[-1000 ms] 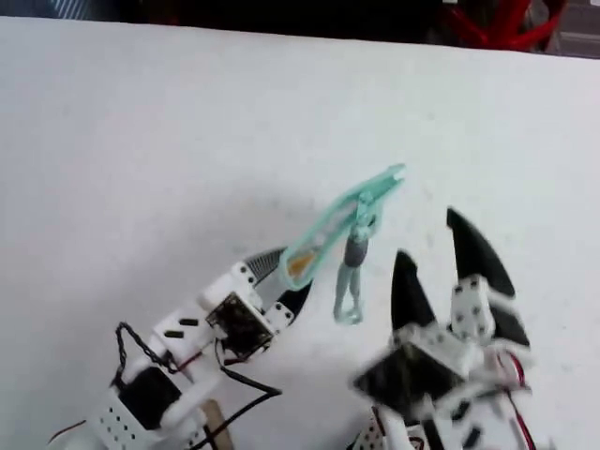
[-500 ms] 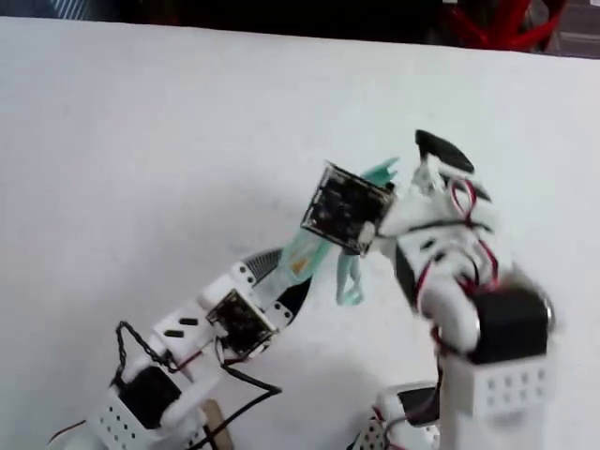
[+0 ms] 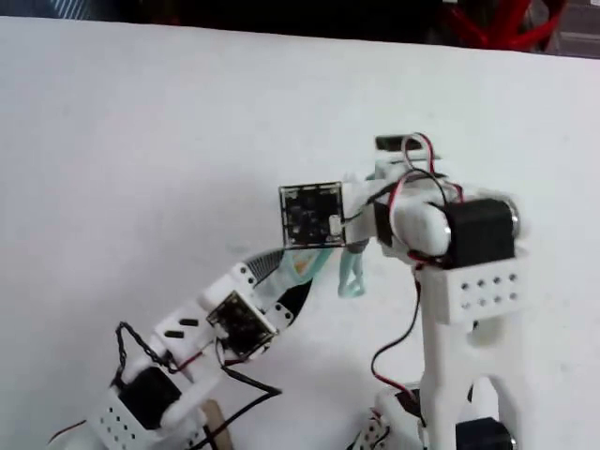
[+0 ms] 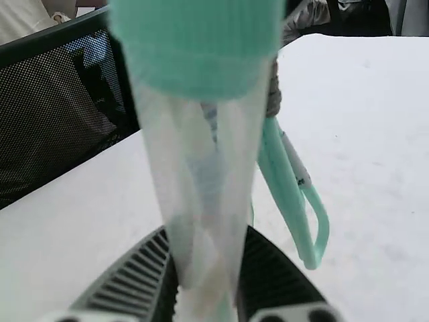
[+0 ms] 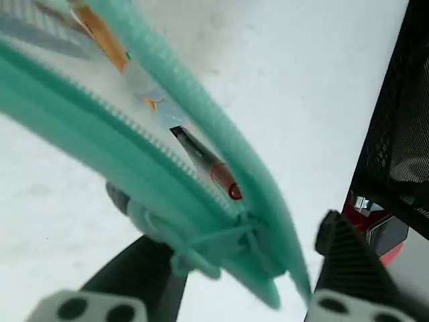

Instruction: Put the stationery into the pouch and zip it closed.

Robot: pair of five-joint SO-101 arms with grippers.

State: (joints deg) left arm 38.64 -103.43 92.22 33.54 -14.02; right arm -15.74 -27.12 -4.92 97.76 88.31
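A translucent pouch (image 4: 201, 174) with mint-green edges stands tilted off the table, and my left gripper (image 4: 204, 298) is shut on its near end. In the high view that gripper (image 3: 281, 274) sits left of centre with the pouch (image 3: 317, 260) rising away to the right. My right gripper (image 5: 244, 268) is open, with a finger on either side of the pouch's far end. The zipper mouth (image 5: 154, 141) gapes there. Inside lie a pen with a red band (image 5: 213, 171) and an orange item (image 5: 100, 33). A mint strap (image 3: 352, 278) hangs beside the pouch.
The right arm's white body (image 3: 464, 281) stands tall at the front right and hides the pouch's far end from above. The white table (image 3: 141, 122) stretches bare to the left and back. A black mesh chair (image 4: 53, 114) stands beyond the table edge.
The right arm has swung from the front right up and over to the pouch's far end. The left arm and the pouch have stayed put.
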